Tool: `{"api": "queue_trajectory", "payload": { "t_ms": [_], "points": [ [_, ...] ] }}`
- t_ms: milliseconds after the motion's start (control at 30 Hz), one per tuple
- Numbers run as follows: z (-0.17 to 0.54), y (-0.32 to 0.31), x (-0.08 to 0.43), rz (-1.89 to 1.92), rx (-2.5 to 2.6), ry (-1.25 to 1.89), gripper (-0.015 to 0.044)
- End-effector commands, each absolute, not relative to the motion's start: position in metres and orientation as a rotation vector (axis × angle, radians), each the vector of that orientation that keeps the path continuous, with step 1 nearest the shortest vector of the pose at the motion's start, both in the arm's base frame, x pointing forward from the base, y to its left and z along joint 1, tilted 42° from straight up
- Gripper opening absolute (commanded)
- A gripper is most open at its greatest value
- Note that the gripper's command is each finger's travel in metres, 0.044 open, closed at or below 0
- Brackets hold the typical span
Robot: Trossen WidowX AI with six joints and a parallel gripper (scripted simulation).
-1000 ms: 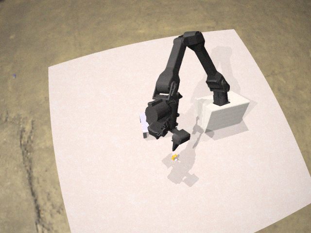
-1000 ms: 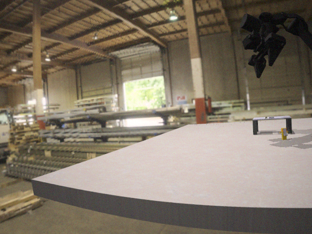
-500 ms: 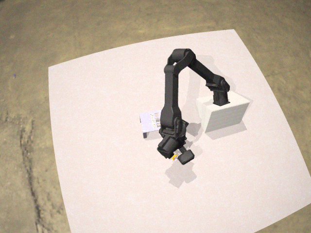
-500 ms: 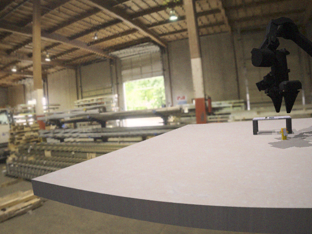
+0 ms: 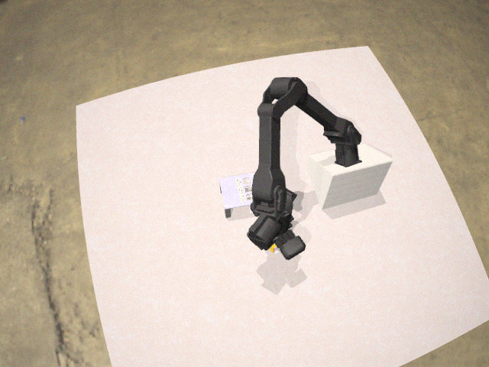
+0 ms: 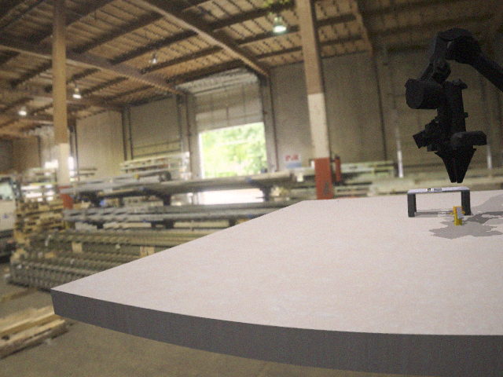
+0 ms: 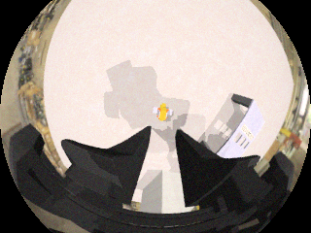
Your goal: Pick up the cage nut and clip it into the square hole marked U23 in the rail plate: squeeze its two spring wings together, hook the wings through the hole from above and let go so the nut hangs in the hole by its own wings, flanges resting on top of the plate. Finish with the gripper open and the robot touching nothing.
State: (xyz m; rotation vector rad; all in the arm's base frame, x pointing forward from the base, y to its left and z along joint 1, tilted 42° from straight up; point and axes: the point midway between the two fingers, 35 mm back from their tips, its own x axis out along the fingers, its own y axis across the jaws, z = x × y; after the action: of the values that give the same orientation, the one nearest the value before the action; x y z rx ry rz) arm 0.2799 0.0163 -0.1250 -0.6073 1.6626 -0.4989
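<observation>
Black two-finger gripper [image 6: 457, 181] [image 7: 163, 131] points down above the small yellow-orange cage nut with pale side parts [image 5: 273, 248] [image 6: 457, 215] [image 7: 163, 112], fingers partly open, roughly a third, nothing between them. Nut is on the pale, faintly pink table [image 5: 170, 276] [image 6: 244, 276] [image 7: 165, 44], on the near side of the lilac rail plate on dark legs [image 5: 233, 192] [image 6: 442, 189] [image 7: 250, 127] in the top view. Pointing straight down probably suits a pinch from above, and the part-closed gap looks like pre-sizing for a small part; it must still be wide enough to pass both wings, else the tips land on top of the nut. Plate is raised on legs, presumably so the wings have room to come through underneath. Pick not made, clip-in not started. Views differ: exterior gives the air gap between tips and nut and shows the nut standing up; top hides the fingers and part of the plate under the black arm [image 5: 270, 142] [image 6: 450, 93], but shows the off-white block [image 5: 351, 187] carrying the arm's base, out of frame in exterior. Wrist shows the finger gap and the pale parts on both sides of the nut. Can't read U23 in any view.
</observation>
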Motion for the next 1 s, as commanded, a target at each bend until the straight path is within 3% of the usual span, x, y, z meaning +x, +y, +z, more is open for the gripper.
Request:
{"api": "queue_trajectory", "payload": {
  "t_ms": [0,967],
  "points": [
    [-0.125,0.016,0.28,-0.504,-0.607,1.659,0.012],
    [-0.167,-0.02,0.273,-0.507,-0.609,1.659,0.012]
  ]
}}
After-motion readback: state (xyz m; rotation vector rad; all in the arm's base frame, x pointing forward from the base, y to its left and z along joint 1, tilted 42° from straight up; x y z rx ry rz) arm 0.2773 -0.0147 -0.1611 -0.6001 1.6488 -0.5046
